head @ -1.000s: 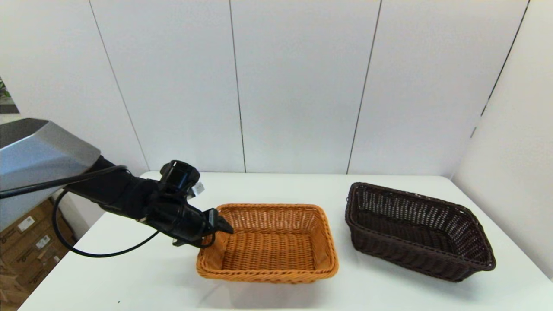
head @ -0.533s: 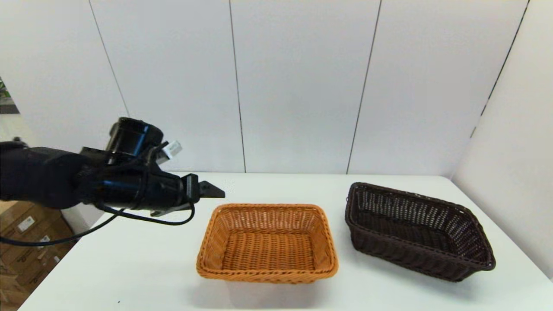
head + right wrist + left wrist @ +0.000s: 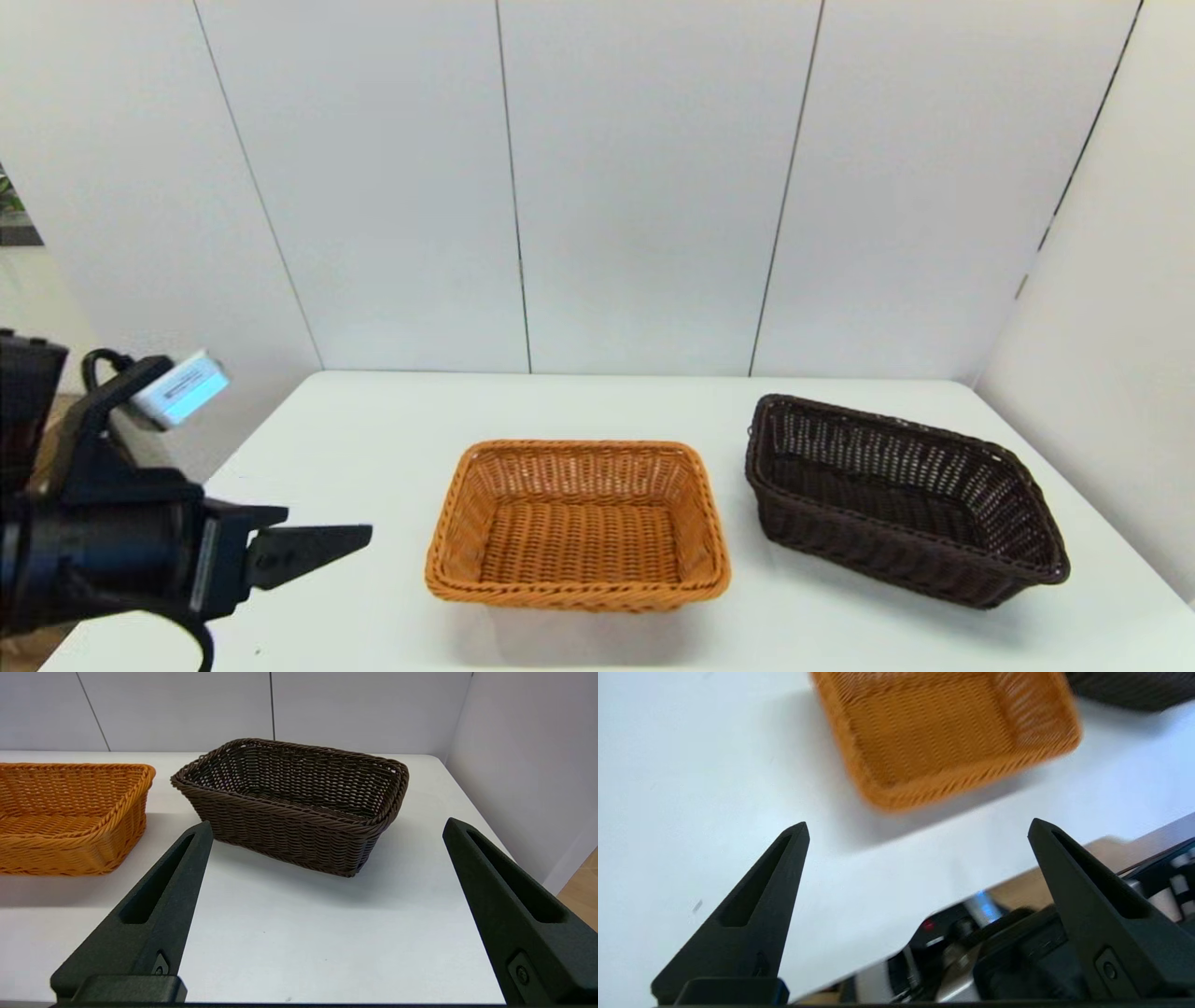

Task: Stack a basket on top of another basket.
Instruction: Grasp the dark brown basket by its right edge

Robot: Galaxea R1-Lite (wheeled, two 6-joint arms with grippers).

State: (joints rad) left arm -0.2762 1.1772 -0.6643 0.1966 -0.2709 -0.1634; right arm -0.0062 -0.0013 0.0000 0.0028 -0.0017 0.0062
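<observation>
Baskets sit apart on the worktop (image 3: 373,439), dark basket (image 3: 901,499) unstacked beside the orange basket (image 3: 579,527); both the left end effector (image 3: 917,833) and the right end effector (image 3: 327,826) gape empty, so next comes drawing the left arm back from the baskets.

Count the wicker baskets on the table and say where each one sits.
2. The orange basket sits near the table's middle; the dark brown basket sits apart on its right, angled. Neither is stacked, and nothing visible could hide another.

bare tabletop (image 3: 373,448) lies left of the orange basket (image 3: 579,527); a narrow gap, seemingly passable, separates it from the dark basket (image 3: 901,499).
</observation>
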